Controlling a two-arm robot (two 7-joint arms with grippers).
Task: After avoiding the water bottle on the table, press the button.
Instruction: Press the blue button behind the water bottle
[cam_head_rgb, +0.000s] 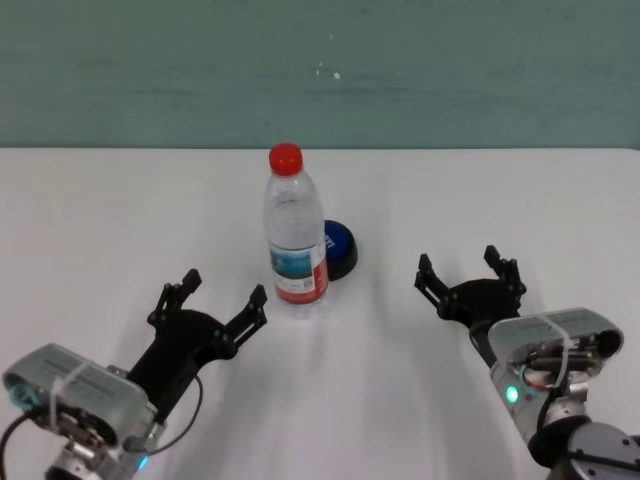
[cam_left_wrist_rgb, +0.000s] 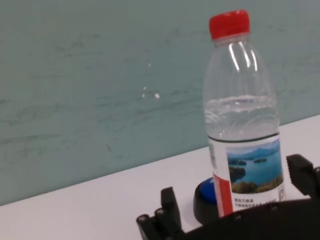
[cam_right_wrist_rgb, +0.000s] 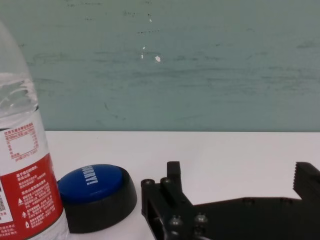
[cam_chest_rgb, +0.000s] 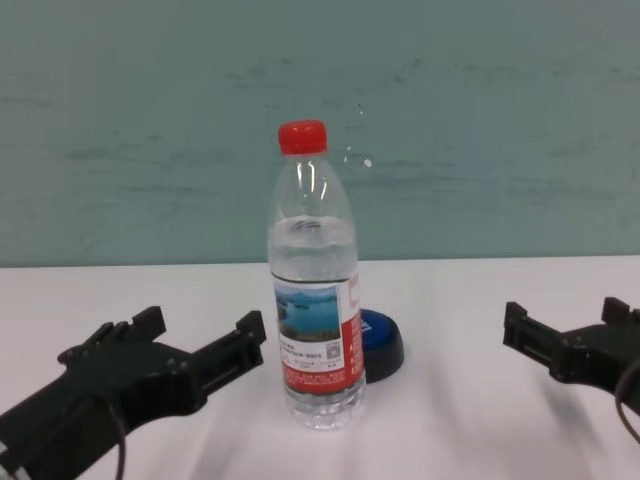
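From the head view the water bottle (cam_head_rgb: 297, 238) hides the left part of the button (cam_head_rgb: 339, 249), while the right wrist view cuts off the bottle's cap and left side.

A scuffed teal-green wall (cam_head_rgb: 320, 70) with a few small white flecks stands behind, evenly lit.

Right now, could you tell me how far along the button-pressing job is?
Nothing looks done yet. The bottle stands upright in front of the button, which nothing touches. The left gripper and right gripper sit open on the near side of the table. Left: go around the bottle and press the button.
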